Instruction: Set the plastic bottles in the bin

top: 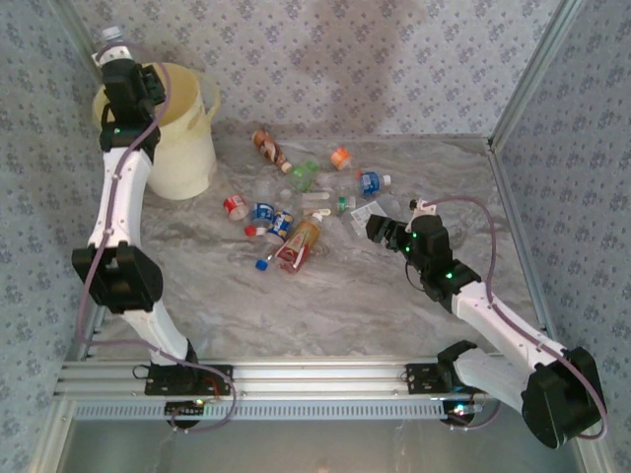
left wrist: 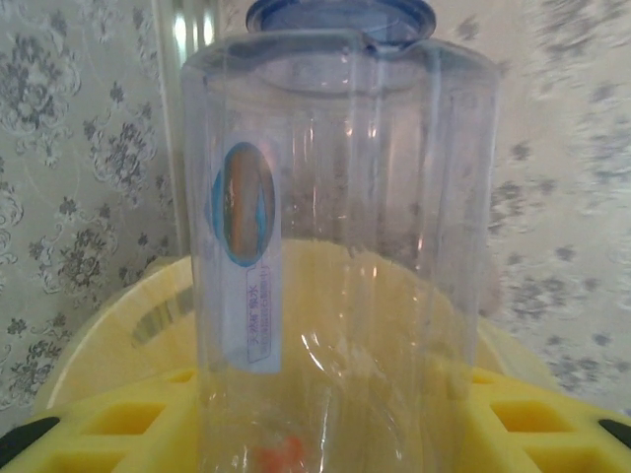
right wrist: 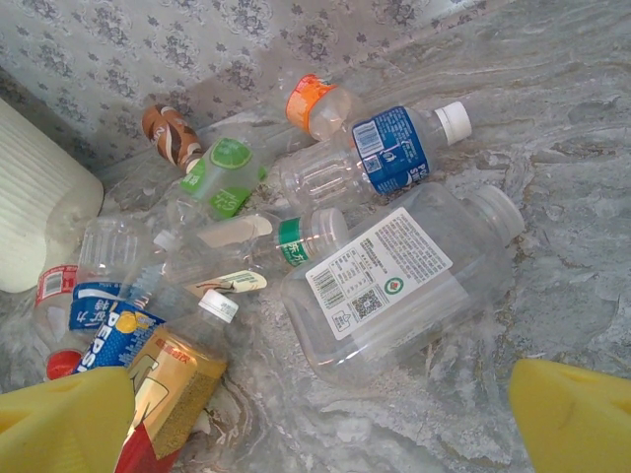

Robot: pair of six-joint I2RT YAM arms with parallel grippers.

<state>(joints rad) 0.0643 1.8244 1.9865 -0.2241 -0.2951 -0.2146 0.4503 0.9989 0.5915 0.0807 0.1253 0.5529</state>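
Our left gripper (top: 118, 61) clamped on a blue-capped bottle (left wrist: 335, 246) over the bin (top: 192, 148), right gripper (top: 380, 229) agape above scattered bottles (right wrist: 394, 276)

- The left end effector (top: 118, 61) holds a clear bottle (top: 110, 39) above the far-left rim of the bin (top: 187, 148).
- Loose bottles (top: 299, 243) lie scattered on the worktop (top: 345, 296), right of the bin.
- The right end effector (top: 379, 229) hovers just beyond them, farther from the bin.

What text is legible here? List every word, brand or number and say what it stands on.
"PEPS", rest hidden: blue label of the lower-left bottle.
White label with square code on the big clear bottle: too small.
Blue label on the white-capped bottle: too small.
Oval label on the blue-capped clear bottle: blurred.
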